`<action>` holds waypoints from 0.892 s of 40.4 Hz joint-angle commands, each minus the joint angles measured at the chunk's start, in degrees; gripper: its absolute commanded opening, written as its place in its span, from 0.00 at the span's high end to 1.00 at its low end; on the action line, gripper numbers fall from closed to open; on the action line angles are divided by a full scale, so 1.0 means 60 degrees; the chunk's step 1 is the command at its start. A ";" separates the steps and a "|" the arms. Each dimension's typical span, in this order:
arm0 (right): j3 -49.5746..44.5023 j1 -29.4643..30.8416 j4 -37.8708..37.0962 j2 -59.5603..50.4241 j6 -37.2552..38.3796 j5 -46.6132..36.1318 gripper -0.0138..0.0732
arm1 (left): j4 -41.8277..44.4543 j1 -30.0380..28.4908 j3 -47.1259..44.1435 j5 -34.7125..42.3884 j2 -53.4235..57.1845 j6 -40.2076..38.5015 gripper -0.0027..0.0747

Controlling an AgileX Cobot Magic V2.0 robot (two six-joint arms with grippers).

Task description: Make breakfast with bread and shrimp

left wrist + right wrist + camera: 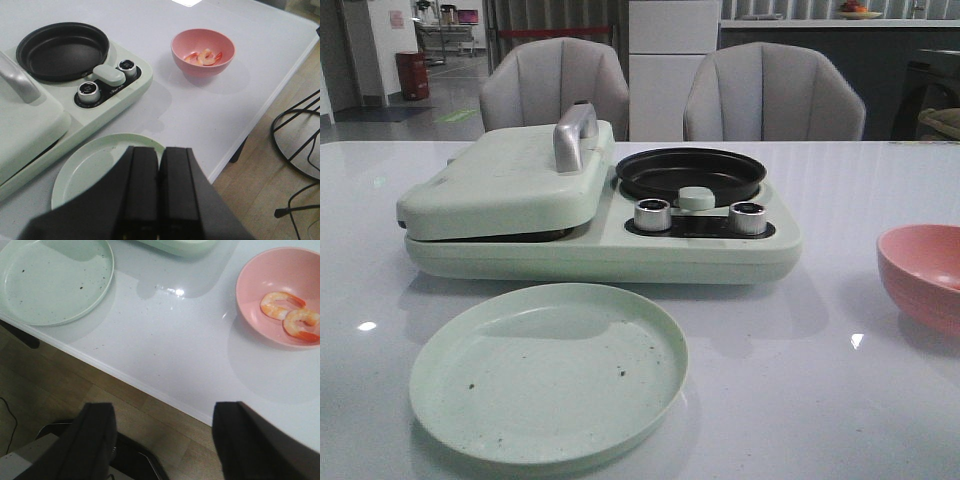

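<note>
Cooker (600,235) sat mid-table w/ lid (510,180) shut, handle (574,135) up; black pan (690,172) on its right side, two knobs (653,214) and a button (697,198) in front of pan. Green plate (548,370) lay just in front of cooker. Pink bowl (282,295) stood right of cooker, well apart, w/ two shrimp (290,317) inside. Bread wasn't visible. Left gripper (160,190) had fingers pressed together, over plate's near edge; right gripper (162,440) was spread wide, off table edge, holding nothing.

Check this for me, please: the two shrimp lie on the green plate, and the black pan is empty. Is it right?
Not quite. The two shrimp lie in the pink bowl, as the right wrist view shows; the green plate holds only crumbs. The black pan is empty.
</note>
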State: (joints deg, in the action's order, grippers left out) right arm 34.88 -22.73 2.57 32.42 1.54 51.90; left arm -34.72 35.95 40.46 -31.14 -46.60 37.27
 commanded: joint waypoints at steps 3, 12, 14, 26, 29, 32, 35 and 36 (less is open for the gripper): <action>0.0236 0.0060 -0.0052 0.0004 0.0008 -0.0502 0.24 | 0.0100 -0.0143 -0.0075 0.0477 0.0402 -0.0178 0.83; 0.0236 0.0060 -0.0053 0.0004 0.0008 -0.0653 0.24 | 0.0669 -0.0357 -0.0145 0.0529 0.0424 -0.0319 0.84; 0.0236 0.0060 -0.0053 0.0004 0.0008 -0.0653 0.24 | 0.0669 -0.0357 -0.0145 0.0529 0.0424 -0.0319 0.84; 0.0356 0.0144 -0.1245 0.0607 0.0249 -0.1177 0.24 | 0.0669 -0.0357 -0.0145 0.0529 0.0424 -0.0319 0.84; 0.0594 0.0362 -0.1815 0.1091 0.0838 -0.0983 0.24 | 0.0669 -0.0357 -0.0145 0.0529 0.0424 -0.0319 0.84; 0.0934 0.0752 -0.2307 0.1698 0.1259 -0.0700 0.24 | 0.0669 -0.0357 -0.0145 0.0529 0.0424 -0.0319 0.84; 0.1308 0.1213 -0.2522 0.2207 0.1335 -0.0460 0.26 | 0.0669 -0.0357 -0.0145 0.0529 0.0424 -0.0319 0.84; 0.1418 0.1419 -0.2524 0.2476 0.1335 -0.0422 0.27 | 0.0669 -0.0357 -0.0145 0.0529 0.0424 -0.0319 0.84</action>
State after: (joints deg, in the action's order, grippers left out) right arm 39.40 -17.22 -9.76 43.51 8.52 51.02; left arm -29.51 33.86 37.99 -31.77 -44.43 35.95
